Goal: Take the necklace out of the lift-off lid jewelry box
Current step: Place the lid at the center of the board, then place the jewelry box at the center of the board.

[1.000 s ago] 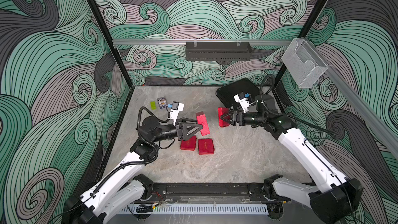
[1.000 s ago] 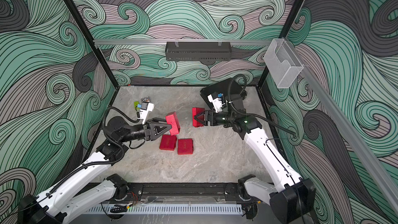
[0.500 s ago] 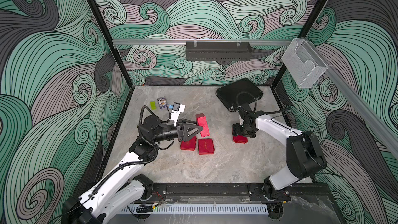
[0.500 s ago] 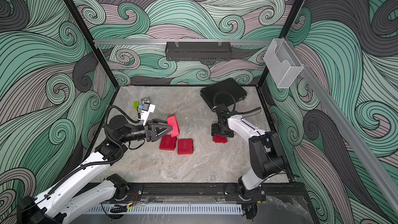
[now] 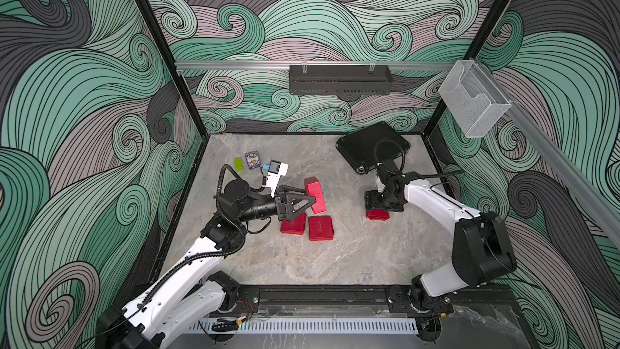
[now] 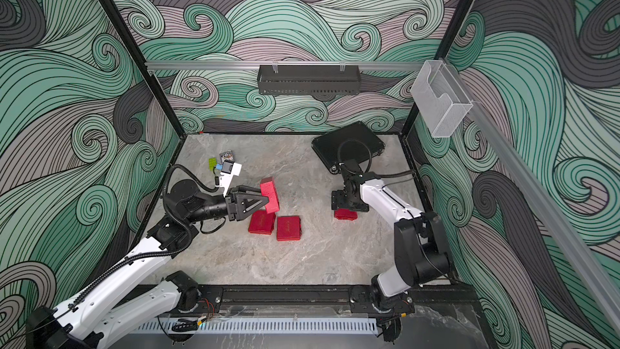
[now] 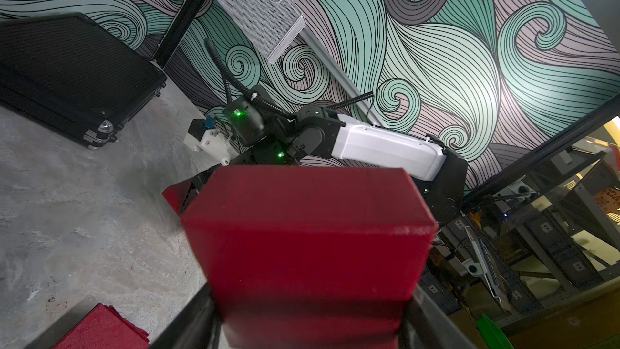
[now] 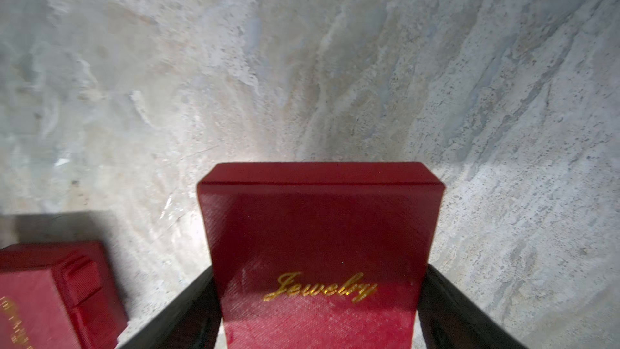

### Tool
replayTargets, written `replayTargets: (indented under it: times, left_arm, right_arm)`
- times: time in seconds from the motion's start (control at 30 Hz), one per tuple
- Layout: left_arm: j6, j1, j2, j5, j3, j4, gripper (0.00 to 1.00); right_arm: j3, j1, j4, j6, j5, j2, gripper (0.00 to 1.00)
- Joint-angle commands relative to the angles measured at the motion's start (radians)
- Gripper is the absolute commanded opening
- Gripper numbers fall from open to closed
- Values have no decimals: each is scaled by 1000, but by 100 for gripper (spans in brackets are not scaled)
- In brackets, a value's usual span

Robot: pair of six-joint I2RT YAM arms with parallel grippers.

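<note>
The necklace cannot be seen. The red box (image 5: 315, 194) hangs tilted above the table (image 5: 352, 253) — the left gripper (image 5: 312, 200) pinches it by two sides, near one end. A red lid (image 8: 318, 229) with a gold word on top is held just above the table, well apart, between the jaws of the right gripper (image 5: 379, 209). Two other red boxes (image 5: 321, 228) lie under the left gripper.

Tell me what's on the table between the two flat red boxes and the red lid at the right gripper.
Nothing. In both top views, the table between the flat red boxes and the red lid is bare marble.
</note>
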Motion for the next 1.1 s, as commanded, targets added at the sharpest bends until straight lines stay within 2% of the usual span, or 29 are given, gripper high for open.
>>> replayTargets:
  times: [0.0,0.13,0.43,0.5,0.53,0.63,0.73,0.87,0.97,1.07]
  left_arm:
    - [13,3,9,-8,24,26,67]
    - [15,3,11,-7,24,27,67]
    - [22,4,7,0,17,33,66]
    - [24,2,8,3,18,34,67]
    - [26,2,10,6,16,35,67]
    - [31,3,13,17,23,37,67]
    - [40,3,25,43,31,44,67]
    - [37,3,50,67,43,65,67]
    - [7,3,72,93,45,121,67]
    - [-19,4,88,116,47,173,67]
  right_arm:
    - [28,-3,-43,-26,-75,-38,90]
    - [21,-3,-44,-31,-91,-60,93]
    - [16,-3,-38,-33,-120,-29,95]
    - [-5,-3,9,-46,-232,-72,91]
    - [-21,-3,47,-47,-336,-105,89]
    - [-68,2,193,20,-621,-212,76]
    - [-78,20,319,87,-817,-287,63]
    - [-46,95,419,112,-909,-362,54]
    - [-64,156,558,189,-923,-405,48]
    - [-51,196,584,206,-910,-408,44]
